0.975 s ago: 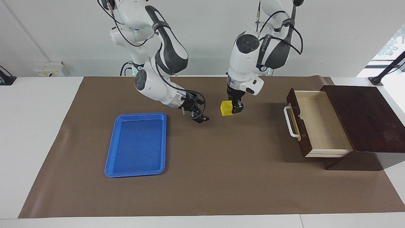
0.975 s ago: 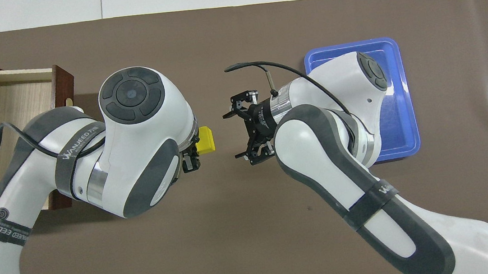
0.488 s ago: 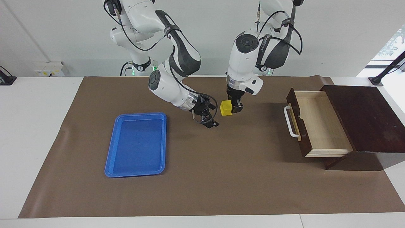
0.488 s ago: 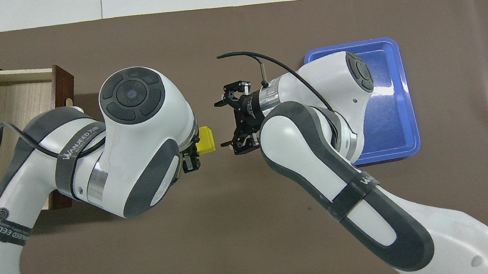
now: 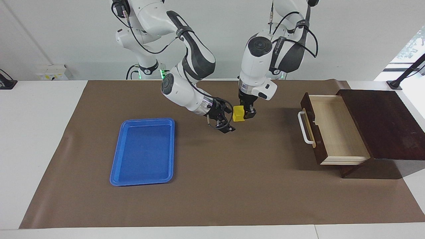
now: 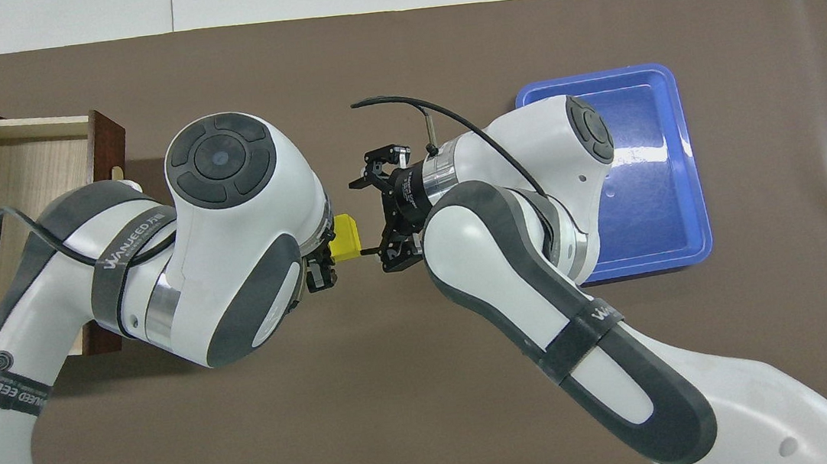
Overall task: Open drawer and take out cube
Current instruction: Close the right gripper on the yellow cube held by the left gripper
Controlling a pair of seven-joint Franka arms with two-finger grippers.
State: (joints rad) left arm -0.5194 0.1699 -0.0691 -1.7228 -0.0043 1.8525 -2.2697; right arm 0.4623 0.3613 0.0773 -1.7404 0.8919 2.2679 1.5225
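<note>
The left gripper points straight down near the middle of the facing view, and its fingers are closed on the cube, holding it up in the air over the brown mat. The cube is small, bright yellow and has flat, sharp sides. The right gripper lies sideways just beside the cube, with its fingers spread wide open; in the overhead view one fingertip reaches the cube's edge, but I cannot tell if it touches. The drawer sits at the right of the facing view, pulled out of its dark wooden box. It has a dark brown front, a white handle and a pale wood inside with nothing in it. The blue tray lies flat in the lower left of the facing view, and it holds nothing. The big white arms cover much of the mat in the overhead view.
</note>
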